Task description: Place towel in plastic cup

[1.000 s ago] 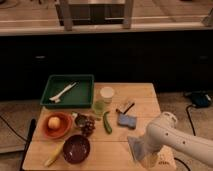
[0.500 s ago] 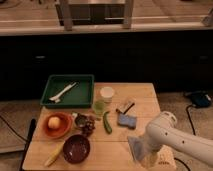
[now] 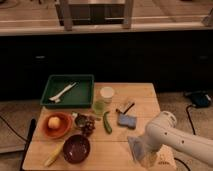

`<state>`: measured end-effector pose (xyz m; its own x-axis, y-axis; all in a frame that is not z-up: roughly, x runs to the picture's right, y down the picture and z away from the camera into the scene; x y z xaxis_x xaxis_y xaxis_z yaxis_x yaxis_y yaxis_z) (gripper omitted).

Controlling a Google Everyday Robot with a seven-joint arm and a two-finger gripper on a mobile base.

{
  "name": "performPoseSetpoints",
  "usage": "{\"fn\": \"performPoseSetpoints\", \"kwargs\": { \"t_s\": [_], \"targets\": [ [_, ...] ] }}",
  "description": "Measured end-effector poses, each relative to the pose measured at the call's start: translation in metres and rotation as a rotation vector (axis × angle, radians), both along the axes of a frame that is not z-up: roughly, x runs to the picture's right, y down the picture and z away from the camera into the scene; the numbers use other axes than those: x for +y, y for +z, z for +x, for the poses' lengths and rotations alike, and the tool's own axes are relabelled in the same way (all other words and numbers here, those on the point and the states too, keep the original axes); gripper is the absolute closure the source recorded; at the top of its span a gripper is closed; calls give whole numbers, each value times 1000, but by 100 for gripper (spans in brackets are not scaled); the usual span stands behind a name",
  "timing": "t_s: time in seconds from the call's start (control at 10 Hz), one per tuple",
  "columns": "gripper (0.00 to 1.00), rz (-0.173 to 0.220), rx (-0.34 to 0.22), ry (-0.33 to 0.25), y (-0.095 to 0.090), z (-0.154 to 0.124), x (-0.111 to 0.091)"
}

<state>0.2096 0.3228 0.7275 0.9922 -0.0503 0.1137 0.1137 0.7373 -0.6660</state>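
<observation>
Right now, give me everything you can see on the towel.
The towel is a flat, folded grey-blue cloth, roughly triangular, lying on the wooden table near its front right corner. Its right side is hidden behind the white arm. The gripper sits low at that hidden edge; whether it touches the cloth cannot be told. The towel lies apart from the smaller blue pad behind it.

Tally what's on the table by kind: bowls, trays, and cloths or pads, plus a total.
Bowls: 2 (orange bowl, maroon bowl)
Trays: 1 (green tray)
Cloths or pads: 2 (towel, blue pad)
Total: 5
The gripper is low at the table's front right, by the towel.
</observation>
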Motion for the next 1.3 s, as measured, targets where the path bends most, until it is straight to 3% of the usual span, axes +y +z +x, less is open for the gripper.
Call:
{"fn": "performPoseSetpoints", "kwargs": {
  "t_s": [0.7,1.1,1.3],
  "targets": [
    [24,-6,-39,-12,15,-3,-1],
    [65,-31,-56,1,34,2,5],
    [87,-38,-59,-2,34,2,3]
  ]
}}
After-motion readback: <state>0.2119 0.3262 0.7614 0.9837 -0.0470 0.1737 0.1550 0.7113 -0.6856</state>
